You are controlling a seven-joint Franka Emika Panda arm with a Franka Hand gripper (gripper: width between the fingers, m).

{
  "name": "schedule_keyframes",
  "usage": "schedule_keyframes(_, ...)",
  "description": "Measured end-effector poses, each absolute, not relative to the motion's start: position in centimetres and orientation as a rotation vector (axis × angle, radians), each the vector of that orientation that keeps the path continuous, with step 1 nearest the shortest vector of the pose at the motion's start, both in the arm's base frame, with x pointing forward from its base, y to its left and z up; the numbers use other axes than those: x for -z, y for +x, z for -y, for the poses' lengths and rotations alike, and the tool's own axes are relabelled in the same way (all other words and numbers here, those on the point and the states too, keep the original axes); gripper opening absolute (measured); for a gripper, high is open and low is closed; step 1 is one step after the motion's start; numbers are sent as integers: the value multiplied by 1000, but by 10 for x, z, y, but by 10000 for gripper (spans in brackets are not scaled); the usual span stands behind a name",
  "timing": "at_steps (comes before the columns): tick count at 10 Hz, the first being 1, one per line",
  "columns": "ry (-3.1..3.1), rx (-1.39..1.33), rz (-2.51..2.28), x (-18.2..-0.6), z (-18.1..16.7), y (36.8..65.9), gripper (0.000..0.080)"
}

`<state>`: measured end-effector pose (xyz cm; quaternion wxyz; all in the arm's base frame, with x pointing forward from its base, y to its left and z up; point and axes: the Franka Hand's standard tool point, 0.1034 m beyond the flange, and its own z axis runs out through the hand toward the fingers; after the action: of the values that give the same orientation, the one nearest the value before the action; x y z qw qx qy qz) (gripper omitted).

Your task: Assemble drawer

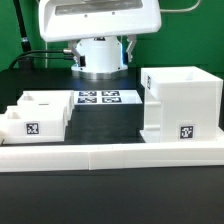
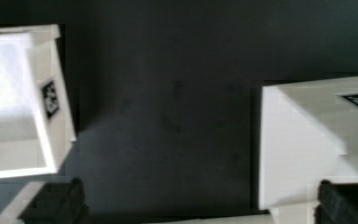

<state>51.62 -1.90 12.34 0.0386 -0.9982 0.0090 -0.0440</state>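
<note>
In the exterior view the large white cubic casing (image 1: 180,100) stands at the right, open at the top, with a square tag low on its front. Two smaller white box trays (image 1: 35,115) sit together at the left, one showing a tag. The arm (image 1: 100,55) hangs over the middle of the table; its fingers are visible there. In the wrist view my gripper (image 2: 197,205) is open and empty over bare black table. A white tagged tray (image 2: 16,100) lies to one side of it and the white casing (image 2: 327,140) to the other.
The marker board (image 1: 100,98) lies flat on the table between the trays and the casing. A long low white border wall (image 1: 110,152) runs along the front edge. The table top is black (image 2: 176,100).
</note>
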Motion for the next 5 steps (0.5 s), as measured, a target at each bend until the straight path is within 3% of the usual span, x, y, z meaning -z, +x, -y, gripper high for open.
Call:
schedule_keyframes(3, -3062, 131, -36, -122, 21, 515, 649)
schedule_keyframes(5, -3065, 74, -166, -111, 39, 504, 649)
